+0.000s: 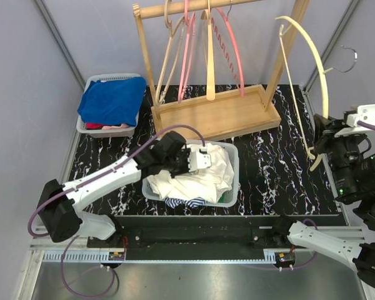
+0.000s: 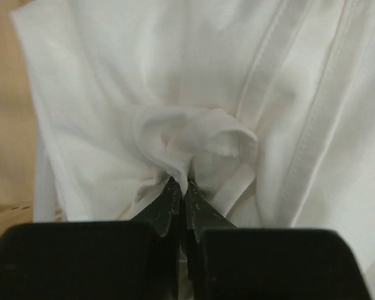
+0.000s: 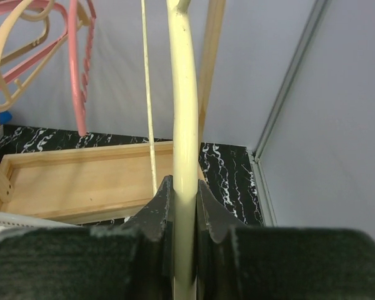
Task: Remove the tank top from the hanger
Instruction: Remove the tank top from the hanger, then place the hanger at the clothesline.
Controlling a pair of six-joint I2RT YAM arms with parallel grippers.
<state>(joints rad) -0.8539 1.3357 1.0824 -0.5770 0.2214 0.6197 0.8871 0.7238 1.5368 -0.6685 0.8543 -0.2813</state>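
The white tank top [image 1: 214, 172] lies bunched in a grey basket [image 1: 235, 164] at the middle of the table, on top of other clothes. My left gripper [image 1: 199, 157] is down in the basket, shut on a pinched fold of the tank top [image 2: 194, 134]; the left wrist view shows the black fingertips [image 2: 182, 181] pressed together on the cloth. The cream hanger [image 1: 319, 62] is held up at the right, with no cloth on it. My right gripper [image 1: 319, 142] is shut on the hanger's arm [image 3: 184, 94], which runs up between the jaws [image 3: 182, 184].
A wooden rack [image 1: 215, 115] stands at the back with several pink and wooden hangers [image 1: 187, 50] on its rail. A second basket with blue cloth [image 1: 112, 100] sits at the back left. Grey walls close in on both sides.
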